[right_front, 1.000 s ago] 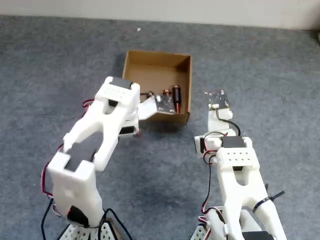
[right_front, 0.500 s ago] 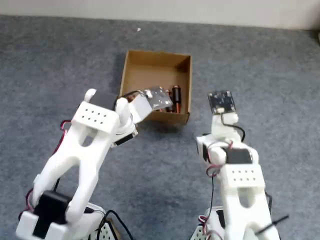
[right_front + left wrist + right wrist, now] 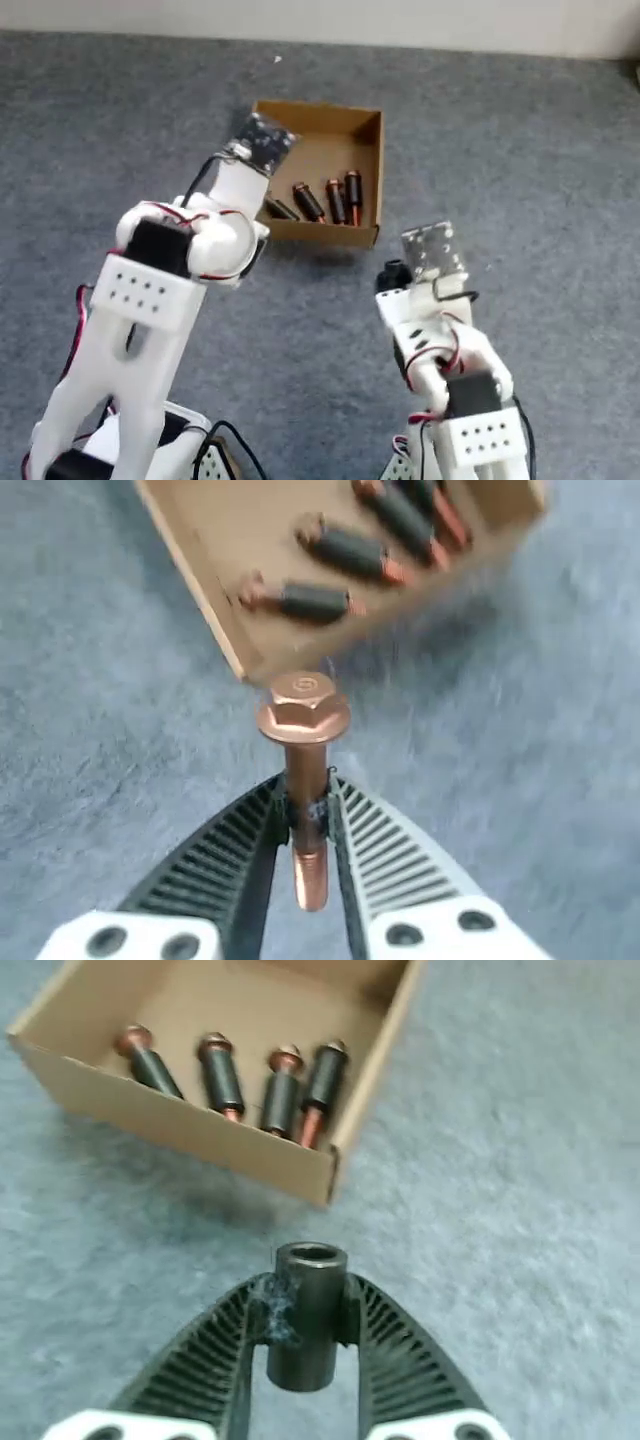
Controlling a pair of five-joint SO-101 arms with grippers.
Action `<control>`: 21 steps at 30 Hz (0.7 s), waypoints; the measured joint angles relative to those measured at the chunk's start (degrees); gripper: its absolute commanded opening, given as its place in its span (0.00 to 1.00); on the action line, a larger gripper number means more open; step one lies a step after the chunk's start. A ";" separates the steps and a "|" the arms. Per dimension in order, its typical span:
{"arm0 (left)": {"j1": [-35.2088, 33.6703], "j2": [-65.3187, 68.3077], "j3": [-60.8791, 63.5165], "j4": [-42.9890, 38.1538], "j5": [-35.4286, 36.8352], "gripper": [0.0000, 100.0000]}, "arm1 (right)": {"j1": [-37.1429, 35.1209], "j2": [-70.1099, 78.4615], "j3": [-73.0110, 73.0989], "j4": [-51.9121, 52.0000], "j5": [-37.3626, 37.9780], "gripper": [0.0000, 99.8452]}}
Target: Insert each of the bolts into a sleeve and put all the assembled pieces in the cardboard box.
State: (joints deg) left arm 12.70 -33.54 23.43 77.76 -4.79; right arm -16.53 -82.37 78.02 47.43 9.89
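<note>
Okay, left gripper [image 3: 307, 792] pinches bolt [image 3: 303, 715], right gripper [image 3: 307, 1285] pinches sleeve [image 3: 308, 1320]. Align both axes squarely before pushing together.

No legible text, number or label is presenting itself; the head of the bolt [image 3: 303, 715], near a corner of the cardboard box [image 3: 225, 540], is bearing a stamped mark, too faint to read.

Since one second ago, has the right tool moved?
Yes. The right tool rose a little, staying just past the cardboard box's front right corner.
</note>
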 measured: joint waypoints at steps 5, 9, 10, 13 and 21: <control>0.26 -3.52 0.00 -4.84 9.23 0.01 | -4.40 -9.49 7.38 -3.34 0.00 0.01; 1.05 -5.27 0.97 -8.35 15.03 0.01 | -8.44 -18.02 12.04 -3.78 0.00 0.01; 1.93 -5.80 1.76 -9.32 16.18 0.01 | -9.32 -20.04 13.10 -3.78 0.00 0.01; 5.19 -9.05 5.89 -13.19 19.16 0.01 | -10.99 -21.45 15.03 -4.31 0.00 0.01; 10.29 -21.36 23.56 -32.70 26.46 0.01 | -11.69 -21.54 15.03 -5.63 0.00 0.01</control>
State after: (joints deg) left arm 22.99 -54.90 46.99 45.05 21.67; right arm -28.22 -103.91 93.05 41.80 9.89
